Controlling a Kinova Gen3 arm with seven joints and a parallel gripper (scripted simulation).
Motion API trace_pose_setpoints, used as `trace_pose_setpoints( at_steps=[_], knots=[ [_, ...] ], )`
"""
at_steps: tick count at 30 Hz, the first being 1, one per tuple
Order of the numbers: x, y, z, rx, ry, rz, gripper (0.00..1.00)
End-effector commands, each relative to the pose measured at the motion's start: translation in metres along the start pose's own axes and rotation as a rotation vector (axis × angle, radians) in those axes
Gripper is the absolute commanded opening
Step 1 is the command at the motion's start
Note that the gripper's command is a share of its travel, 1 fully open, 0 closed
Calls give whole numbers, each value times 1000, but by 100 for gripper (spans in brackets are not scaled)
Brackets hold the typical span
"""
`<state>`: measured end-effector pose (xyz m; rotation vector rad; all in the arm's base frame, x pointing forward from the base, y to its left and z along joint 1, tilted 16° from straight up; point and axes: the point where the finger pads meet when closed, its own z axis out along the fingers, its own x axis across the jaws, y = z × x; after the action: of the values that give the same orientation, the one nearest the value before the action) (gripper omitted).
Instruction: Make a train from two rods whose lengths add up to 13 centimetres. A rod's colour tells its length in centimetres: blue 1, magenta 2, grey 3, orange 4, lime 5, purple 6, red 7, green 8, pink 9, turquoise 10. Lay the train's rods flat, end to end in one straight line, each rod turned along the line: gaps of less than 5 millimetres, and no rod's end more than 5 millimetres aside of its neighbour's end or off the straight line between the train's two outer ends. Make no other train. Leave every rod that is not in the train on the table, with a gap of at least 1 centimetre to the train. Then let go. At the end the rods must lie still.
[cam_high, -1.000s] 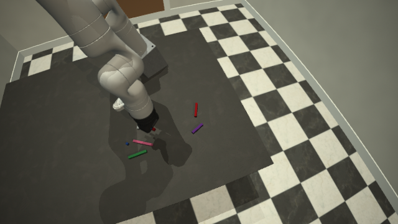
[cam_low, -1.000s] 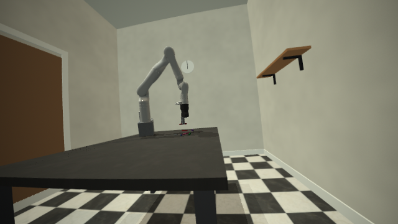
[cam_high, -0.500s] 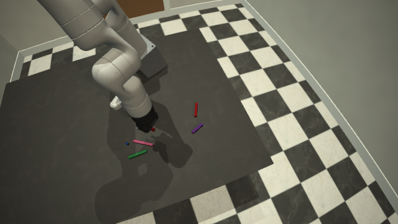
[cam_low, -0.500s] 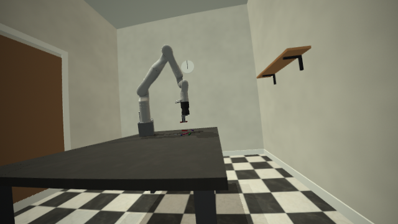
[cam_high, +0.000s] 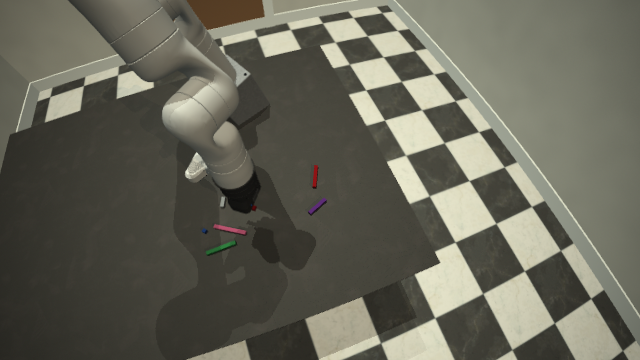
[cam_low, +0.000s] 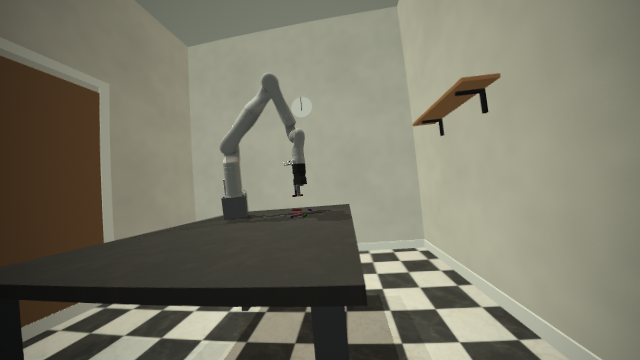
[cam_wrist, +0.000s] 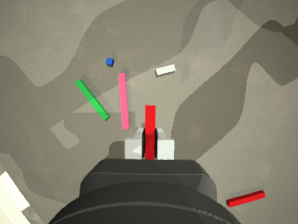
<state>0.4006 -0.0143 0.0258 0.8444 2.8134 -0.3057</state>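
My gripper is shut on a red rod, held level well above the table. In the top view the hand hides most of this rod. A pink rod lies flat, with a green rod beside it at an angle, not touching. A small blue rod lies near the pink one. A short grey rod lies apart. A second red rod and a purple rod lie off to the right in the top view.
The dark table carries all the loose rods. The arm's base stands at the table's back in the top view. A shelf is on the wall, away from the arm.
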Motion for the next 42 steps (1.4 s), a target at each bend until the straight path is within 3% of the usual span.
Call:
trace_pose_setpoints(
  at_steps=[1, 4, 6, 21, 30, 42],
  knots=[
    [2, 12, 2, 0, 4, -84, 24],
    [4, 27, 2, 1, 4, -219, 24],
    [4, 27, 2, 1, 4, -219, 24],
    [24, 110, 0, -3, 1, -902, 24],
    [30, 126, -1, -6, -1, -1032, 24],
    [30, 128, -1, -6, -2, -1045, 24]
  ],
)
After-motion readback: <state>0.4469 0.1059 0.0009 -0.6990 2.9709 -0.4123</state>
